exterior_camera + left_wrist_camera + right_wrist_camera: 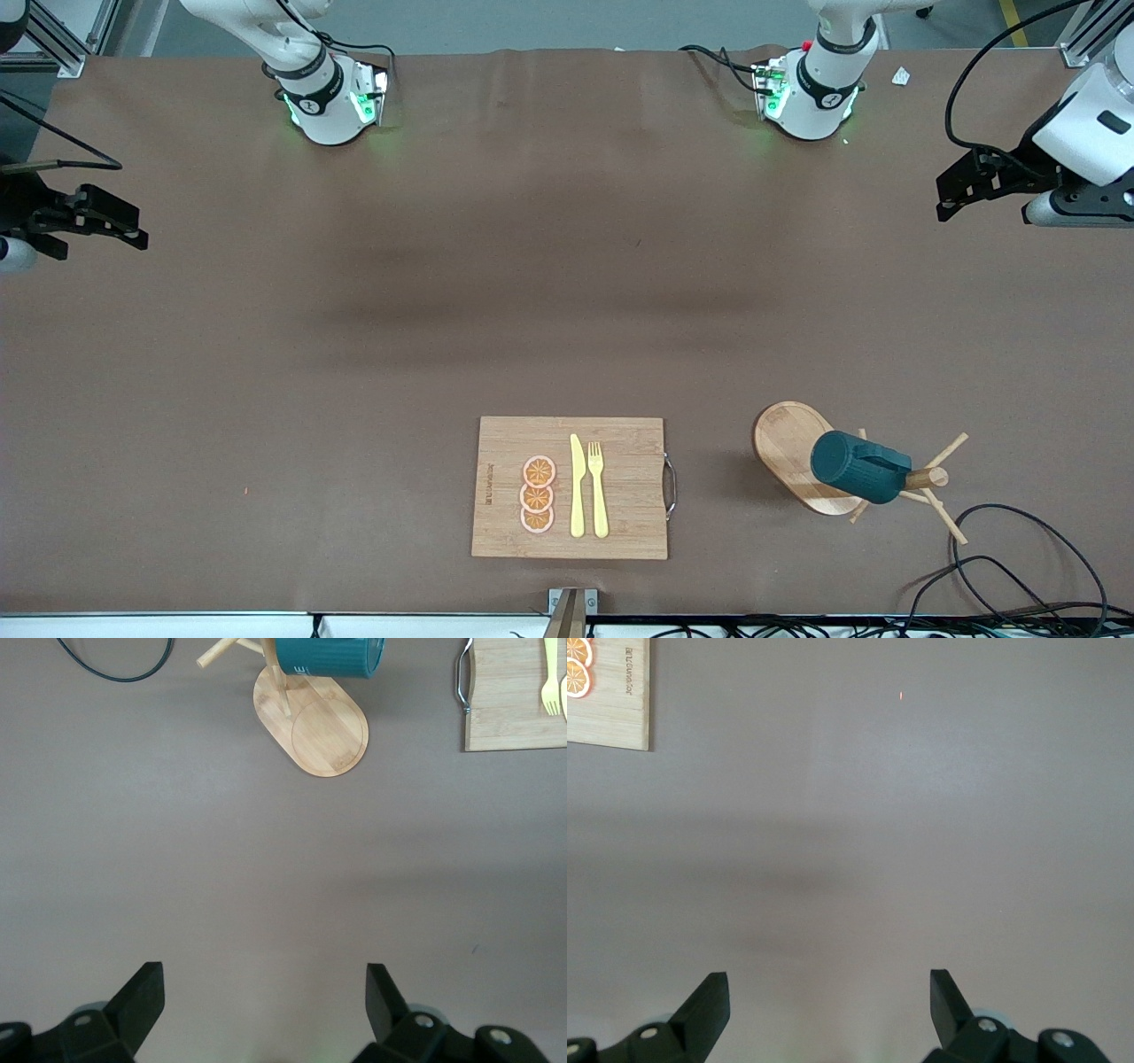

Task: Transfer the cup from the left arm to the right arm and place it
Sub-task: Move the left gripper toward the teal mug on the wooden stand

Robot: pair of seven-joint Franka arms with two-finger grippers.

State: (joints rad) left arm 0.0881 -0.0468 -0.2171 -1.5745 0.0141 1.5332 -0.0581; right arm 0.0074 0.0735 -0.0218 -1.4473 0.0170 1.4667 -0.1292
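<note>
The cup [861, 467] is hung sideways on a wooden rack [802, 454] near the camera, at the left arm's end of the counter [354, 354]. The left end effector [264, 1001], wide open and empty, is nearer it; the right end effector [829, 1001] waits likewise.

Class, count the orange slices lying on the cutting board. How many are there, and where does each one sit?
3. The orange slices lie in a column on the cutting board, beside the knife: one farthest from the front camera, one in the middle, one nearest. None appears hidden.
</note>
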